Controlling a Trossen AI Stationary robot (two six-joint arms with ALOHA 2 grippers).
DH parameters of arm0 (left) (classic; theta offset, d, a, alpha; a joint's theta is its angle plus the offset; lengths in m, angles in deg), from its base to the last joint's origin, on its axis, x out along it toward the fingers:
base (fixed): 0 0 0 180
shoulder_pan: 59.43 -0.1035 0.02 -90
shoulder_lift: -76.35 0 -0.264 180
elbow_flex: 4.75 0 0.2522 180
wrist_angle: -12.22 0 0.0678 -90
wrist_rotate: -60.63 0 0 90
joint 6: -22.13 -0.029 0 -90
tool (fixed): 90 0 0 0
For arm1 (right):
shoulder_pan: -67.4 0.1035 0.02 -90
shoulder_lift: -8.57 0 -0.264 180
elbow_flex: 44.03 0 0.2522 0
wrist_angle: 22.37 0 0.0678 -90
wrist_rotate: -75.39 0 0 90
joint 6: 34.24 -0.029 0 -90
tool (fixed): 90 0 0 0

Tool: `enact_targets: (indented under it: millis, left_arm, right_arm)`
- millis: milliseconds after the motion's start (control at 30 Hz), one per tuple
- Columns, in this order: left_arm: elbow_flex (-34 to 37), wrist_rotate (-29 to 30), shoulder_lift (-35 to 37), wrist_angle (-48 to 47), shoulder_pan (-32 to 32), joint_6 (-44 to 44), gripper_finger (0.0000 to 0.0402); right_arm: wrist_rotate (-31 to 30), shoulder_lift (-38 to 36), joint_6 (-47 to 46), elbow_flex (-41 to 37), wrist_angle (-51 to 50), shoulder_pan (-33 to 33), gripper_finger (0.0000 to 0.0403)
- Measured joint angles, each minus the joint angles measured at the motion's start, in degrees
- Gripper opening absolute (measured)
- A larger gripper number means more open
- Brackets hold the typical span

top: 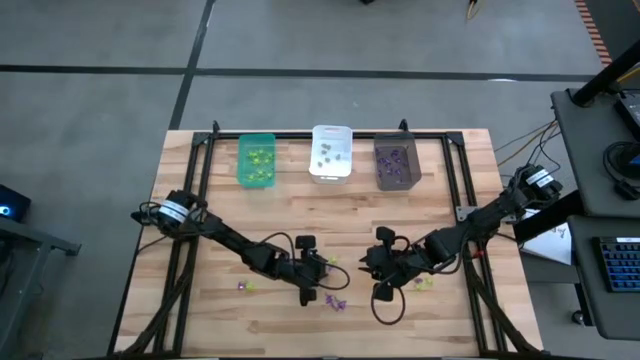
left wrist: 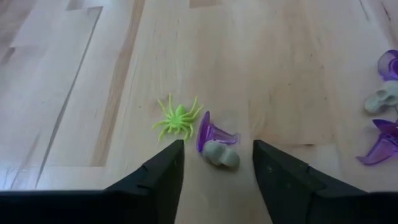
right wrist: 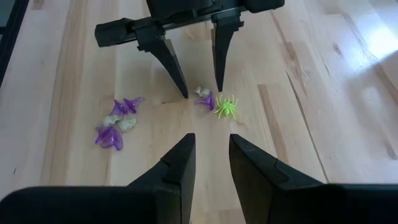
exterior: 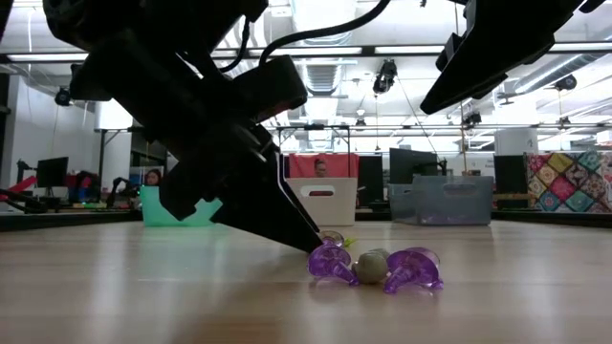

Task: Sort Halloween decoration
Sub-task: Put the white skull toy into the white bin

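My left gripper is open and low over the table, slanting down. Its fingertips stand on either side of a greyish trinket and a purple one, touching neither as far as I can see. A yellow-green spider lies just beyond them. The right wrist view shows the same group, with the left gripper over the purple trinket. My right gripper hangs open and empty higher up, to the right of them. Both trinkets and the spider lie flat on the wood.
A cluster of purple and greyish trinkets lies near the table's front edge. More lie at the left and right. Green, white and dark grey bins stand along the far edge, each holding trinkets.
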Motion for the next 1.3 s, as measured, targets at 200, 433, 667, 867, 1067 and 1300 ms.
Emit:
enact_targets:
  millis: [200,433,667,867,1067,1300]
  left_arm:
    - [0.0,0.38,0.0,-0.12,-0.02,-0.01,0.012]
    - [0.0,0.4,0.0,-0.15,-0.02,0.17,0.0073]
    - [0.0,0.4,0.0,-0.17,-0.02,0.21,0.0043]
    - [0.0,0.47,0.89,-0.69,-0.02,0.21,0.0038]
    - [0.02,1.26,2.27,-2.29,-0.02,0.21,0.0037]
    - [0.02,1.26,8.1,-6.46,-0.09,-2.86,0.0037]
  right_arm:
    - [-0.01,0.0,0.0,0.0,0.02,0.02,0.0081]
    - [-0.02,0.0,0.0,0.0,0.02,0.02,0.0078]
    - [-0.01,0.0,0.0,0.0,0.02,0.02,0.0084]
    - [0.0,-0.02,0.0,0.0,0.02,0.02,0.0077]
    - [-0.02,-0.02,0.0,0.0,0.03,0.02,0.0082]
    - [-0.01,-0.07,0.0,-0.01,0.03,0.0,0.0081]
